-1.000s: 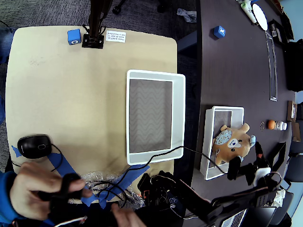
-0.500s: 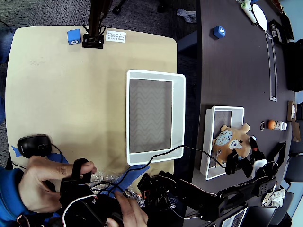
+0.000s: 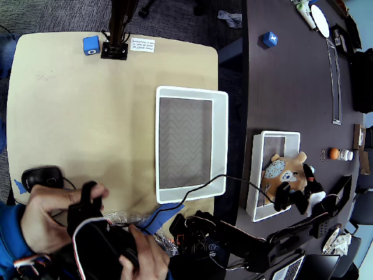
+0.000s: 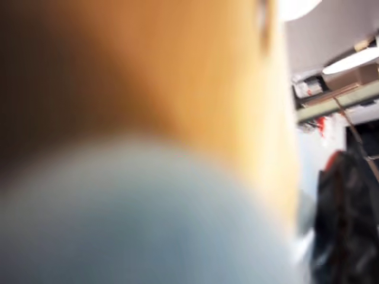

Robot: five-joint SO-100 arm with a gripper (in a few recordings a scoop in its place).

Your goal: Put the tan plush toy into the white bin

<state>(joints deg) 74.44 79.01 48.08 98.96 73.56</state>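
A: In the overhead view, where did the toy [image 3: 285, 173] lie?

B: At the right of the frame, in the small bin [image 3: 258, 175] on the dark table [image 3: 291, 87], well right of the white bin [image 3: 220, 146]. The gripper [image 3: 291, 197] sat at the toy's lower edge, touching it. Its black fingers looked parted around the plush, but whether they had closed on it could not be told.

A: And the wrist view?

B: A blur of tan and pale blue toy [image 4: 148, 118] pressed right up to the lens; no fingers could be made out.

A: How would it handle?

B: Likely light and soft, squashing under the fingers and unlikely to slip. A deep pinch on the body or a limb looked safest.
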